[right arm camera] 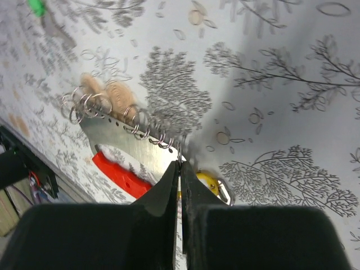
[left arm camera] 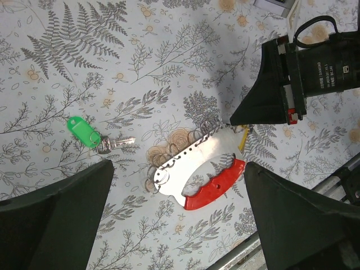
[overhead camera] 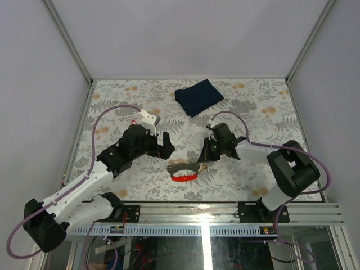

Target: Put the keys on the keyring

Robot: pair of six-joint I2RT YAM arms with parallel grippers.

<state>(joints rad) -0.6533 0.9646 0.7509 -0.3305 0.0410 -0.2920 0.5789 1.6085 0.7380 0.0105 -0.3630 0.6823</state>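
The keyring lies flat on the table close to its near edge, about midway between the two arms. It is a pale silvery piece with a red tag along its near side and a row of small wire rings along its far side.

The left gripper hangs above it with its fingers spread wide apart, one on either side of the keyring and holding nothing. The green key lies just to the left of the keyring, apart from it, on the leaf-patterned surface. Its metal blade points towards the keyring.

At the right end of the row of rings, the right gripper reaches down to the table with its two fingers pressed together. The tips sit right at the last ring, where a thin bit of wire shows between them. I cannot tell whether they have actually pinched it. The yellow key lies just on the near side of those fingertips, partly hidden by them, beside the right end of the keyring.

Further back, well apart from all this, a folded dark blue cloth rests near the far edge of the table.
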